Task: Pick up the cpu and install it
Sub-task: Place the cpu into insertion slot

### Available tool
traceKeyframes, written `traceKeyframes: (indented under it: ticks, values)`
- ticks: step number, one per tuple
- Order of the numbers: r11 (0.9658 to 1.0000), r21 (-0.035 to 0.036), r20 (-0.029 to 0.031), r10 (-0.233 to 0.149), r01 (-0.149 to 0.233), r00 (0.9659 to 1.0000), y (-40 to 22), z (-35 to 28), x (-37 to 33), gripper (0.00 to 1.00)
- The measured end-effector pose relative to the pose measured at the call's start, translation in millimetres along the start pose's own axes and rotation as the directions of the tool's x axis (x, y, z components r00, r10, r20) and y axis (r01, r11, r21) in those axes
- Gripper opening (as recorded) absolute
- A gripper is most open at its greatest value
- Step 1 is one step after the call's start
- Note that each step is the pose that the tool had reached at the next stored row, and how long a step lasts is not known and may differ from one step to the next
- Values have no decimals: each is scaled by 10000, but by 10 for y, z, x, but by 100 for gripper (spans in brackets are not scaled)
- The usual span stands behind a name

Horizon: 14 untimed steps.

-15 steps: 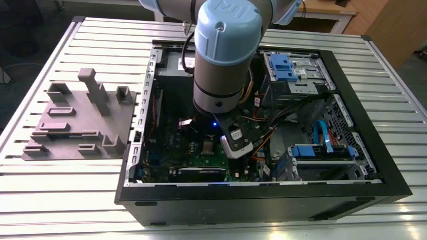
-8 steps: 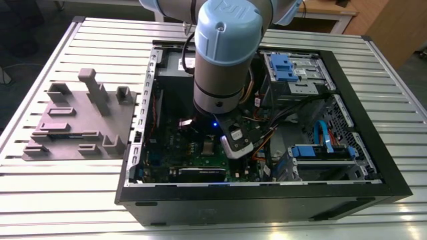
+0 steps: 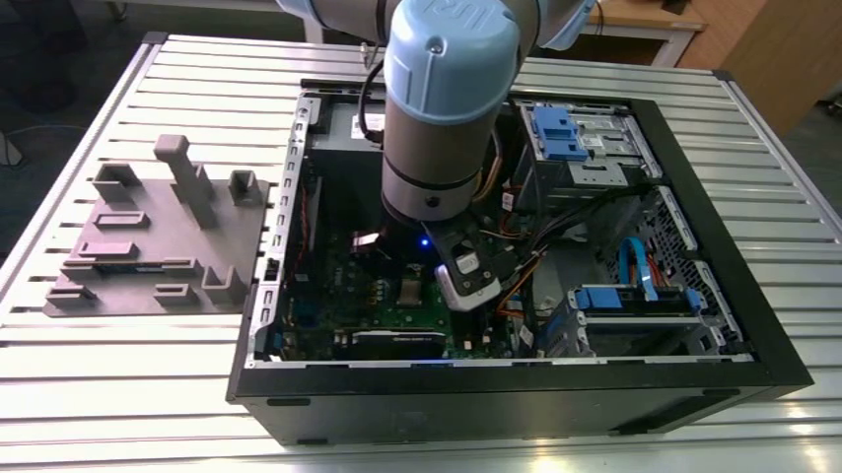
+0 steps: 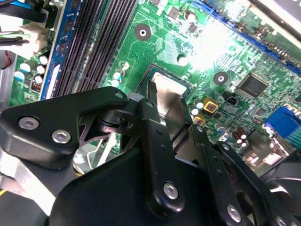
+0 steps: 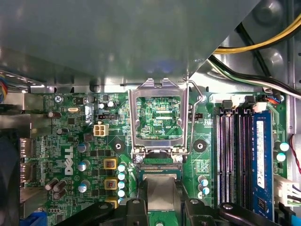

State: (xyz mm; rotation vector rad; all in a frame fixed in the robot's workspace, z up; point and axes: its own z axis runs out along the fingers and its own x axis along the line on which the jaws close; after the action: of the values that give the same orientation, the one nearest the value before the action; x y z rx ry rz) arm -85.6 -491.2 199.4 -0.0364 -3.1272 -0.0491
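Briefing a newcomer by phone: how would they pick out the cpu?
Inside the open computer case, find the green motherboard. Beside its open metal socket frame, the cpu is the plain silver-grey square held in the gripper, unlike the hollow frame and black slots nearby.

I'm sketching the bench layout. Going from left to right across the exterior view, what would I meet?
Grey plastic tray with upright blocks → robot arm, reaching down into the open computer case → lower blue drive bay inside that case.
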Motion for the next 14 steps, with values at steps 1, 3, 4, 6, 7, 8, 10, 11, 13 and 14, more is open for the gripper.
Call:
traceKeyframes:
  ticks: [1, 3, 4, 6, 7, 8, 10, 11, 13, 14]
  values:
    - [10000, 0, 0, 0, 0, 10000, 0, 0, 0, 35]
    - [10000, 2, -1, 0, 0, 10000, 0, -3, 0, 35]
    - [10000, 5, -2, 0, 0, 10000, -1, -7, 0, 35]
    - [10000, 4, -2, 0, 0, 10000, -3, -11, 0, 35]
    - [10000, 3, -2, 0, 0, 10000, -6, -11, 0, 35]
    - [10000, 3, -2, 0, 0, 10000, -8, -11, 0, 35]
    - [10000, 3, -2, 0, 0, 10000, -13, -12, 0, 35]
    - [10000, 3, -1, 0, 0, 10000, -15, -12, 0, 35]
    - [10000, 2, -1, 0, 0, 10000, -15, -11, 0, 35]
    - [10000, 2, -1, 0, 0, 10000, -15, -11, 0, 35]
